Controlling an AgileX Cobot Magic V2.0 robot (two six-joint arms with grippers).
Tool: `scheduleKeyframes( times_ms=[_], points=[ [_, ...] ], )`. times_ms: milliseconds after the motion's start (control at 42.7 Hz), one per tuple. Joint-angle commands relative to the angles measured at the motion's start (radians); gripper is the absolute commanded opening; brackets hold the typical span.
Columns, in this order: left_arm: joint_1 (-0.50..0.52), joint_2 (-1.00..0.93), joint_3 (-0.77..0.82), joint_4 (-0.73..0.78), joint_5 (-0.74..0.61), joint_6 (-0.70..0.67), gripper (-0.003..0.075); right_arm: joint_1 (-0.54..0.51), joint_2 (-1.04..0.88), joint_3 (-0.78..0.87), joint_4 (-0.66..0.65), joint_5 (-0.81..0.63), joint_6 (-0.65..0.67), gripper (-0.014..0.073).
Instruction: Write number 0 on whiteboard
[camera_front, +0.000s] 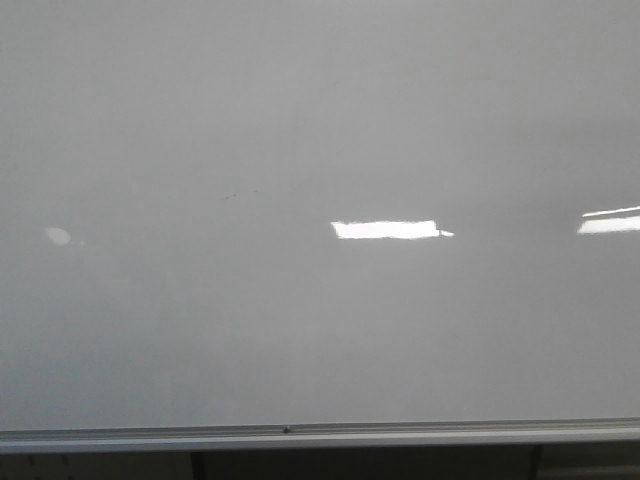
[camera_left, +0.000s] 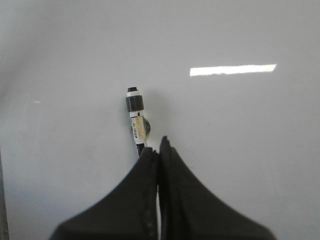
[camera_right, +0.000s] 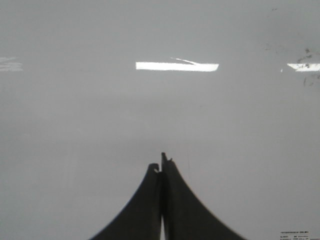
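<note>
The whiteboard (camera_front: 320, 330) fills the front view, pale grey and glossy, and neither gripper shows there. The number 0 is out of view. In the left wrist view my left gripper (camera_left: 159, 145) is shut, its black fingers pressed together over the whiteboard (camera_left: 240, 150). A marker (camera_left: 136, 112) with a white labelled barrel and a grey-black end lies just past the fingertips. Its near end is hidden behind the left finger. In the right wrist view my right gripper (camera_right: 161, 162) is shut over bare whiteboard (camera_right: 75, 150) with nothing in it.
A silver edge rail (camera_front: 320, 435) runs along the board's near side. Bright glare patches (camera_front: 385, 229) lie on the surface. Faint dark smudges (camera_right: 305, 55) mark the board in the right wrist view, and a small white label (camera_right: 294, 233) sits near its corner.
</note>
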Motion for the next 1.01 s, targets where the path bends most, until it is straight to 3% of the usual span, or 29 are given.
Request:
scheduleKeyframes(
  times_ms=[0, 70, 141, 211, 258, 351, 422, 703, 984],
  points=[
    [-0.001, 0.014, -0.041, -0.001, -0.075, -0.008, 0.0078, -0.006, 0.016, -0.038, -0.009, -0.07, -0.004, -0.0067],
    [-0.001, 0.014, -0.039, -0.001, -0.073, -0.008, 0.0244, -0.005, 0.016, -0.038, -0.009, -0.07, -0.004, -0.0037],
    [-0.001, 0.014, -0.039, -0.001, -0.064, -0.008, 0.0435, -0.005, 0.016, -0.038, -0.009, -0.07, -0.004, 0.0055],
    [-0.001, 0.014, -0.037, -0.001, -0.071, -0.008, 0.0636, -0.005, 0.016, -0.038, -0.009, -0.07, -0.004, 0.0239],
    [-0.001, 0.014, -0.034, -0.01, -0.077, -0.008, 0.0694, -0.005, 0.016, -0.038, -0.009, -0.07, -0.004, 0.0351],
    [-0.001, 0.028, -0.034, -0.028, -0.067, -0.008, 0.0678, -0.005, 0.016, -0.038, -0.009, -0.072, -0.004, 0.0535],
    [-0.001, 0.07, -0.034, -0.028, -0.092, -0.008, 0.0671, -0.005, 0.016, -0.038, -0.009, -0.072, -0.004, 0.0594],
    [0.004, 0.47, -0.123, -0.028, -0.219, -0.011, 0.0671, -0.005, 0.016, -0.038, -0.009, -0.072, -0.004, 0.0592],
    [0.097, 0.817, -0.233, -0.069, -0.355, -0.014, 0.0671, -0.005, 0.016, -0.038, -0.009, -0.072, -0.004, 0.0592]
  ],
)
